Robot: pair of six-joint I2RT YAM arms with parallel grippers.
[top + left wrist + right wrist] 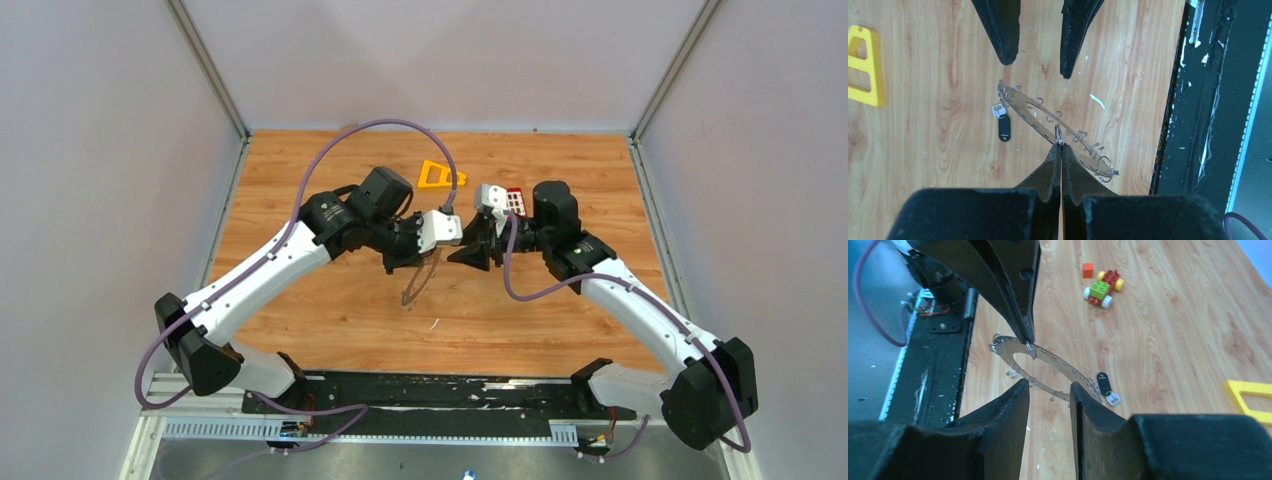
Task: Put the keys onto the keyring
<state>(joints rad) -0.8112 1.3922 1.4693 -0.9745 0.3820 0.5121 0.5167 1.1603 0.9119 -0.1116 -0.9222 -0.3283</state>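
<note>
**Item 1.** Left gripper (1061, 148), bottom centre of the left wrist view. Jaws clenched tight on a small wire loop (1059, 134) that stands on the rim of the keyring.

**Item 2.** Keyring (1024, 107), a large flat thin grey ring with a wide hole and several wire loops along its band. It is held tilted above the wooden table (330, 310), running from centre-left to lower right of that view. In the top view it hangs at frame centre.

**Item 3.** Right gripper (1048, 386), bottom of the right wrist view. Released, fingers parted, nothing pinched. The keyring's near rim crosses the gap (contact with either fingertip cannot be told).

**Item 4.** Key (1004, 129), tiny, with a black oblong head and a short silvery part. It lies on the wood just beside the keyring's upper-left end; whether they touch cannot be told.

**Item 5.** Yellow-orange triangular plastic frame (440, 176), flat on the table, upper centre of the top view.

**Item 6.** Small red keypad block (515, 200), right of the frame, beside the right wrist.

**Item 7.** Orange toy cube (1088, 270) and a green, red and yellow brick vehicle (1103, 287), upper centre of the right wrist view, near each other but apart.
</note>
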